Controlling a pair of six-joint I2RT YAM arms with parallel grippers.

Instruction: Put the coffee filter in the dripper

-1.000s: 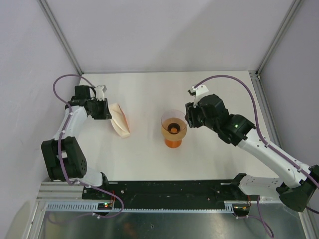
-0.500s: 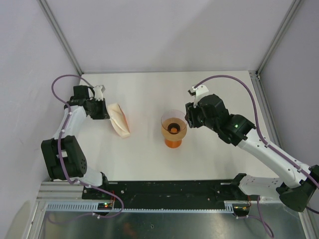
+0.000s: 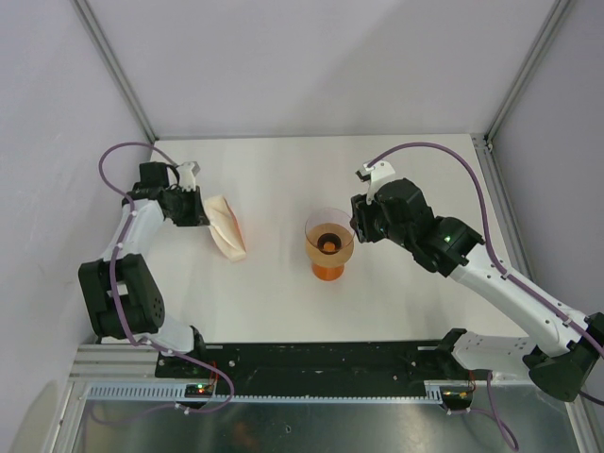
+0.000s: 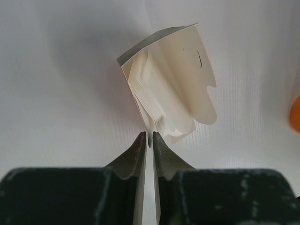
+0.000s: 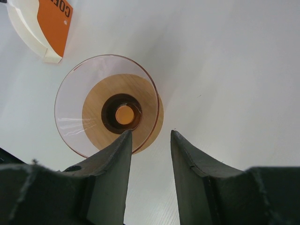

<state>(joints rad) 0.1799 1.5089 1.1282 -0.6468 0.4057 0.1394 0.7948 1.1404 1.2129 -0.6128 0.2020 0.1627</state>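
The dripper [image 3: 328, 229], a translucent pinkish cone with a wide round rim, stands mid-table on an orange cup [image 3: 328, 268]; the right wrist view shows it from above [image 5: 75, 108]. My right gripper [image 3: 358, 226] is open and empty beside its right rim, its fingertips [image 5: 150, 133] straddling the rim's near edge. A cream stack of folded filters [image 3: 226, 229] lies to the left. My left gripper [image 3: 199, 214] is at the stack's left end, jaws almost together [image 4: 149, 135] on a thin paper edge of a coffee filter [image 4: 151, 123] at the stack's [image 4: 168, 89] near end.
The filter pack has an orange label, seen in the right wrist view [image 5: 54, 21]. Grey walls enclose the white table [image 3: 283, 302] on the left, back and right. The arm bases and a black rail [image 3: 321, 363] run along the near edge.
My left gripper has closed slightly at the stack. The stack, the dripper and the right arm have not moved.
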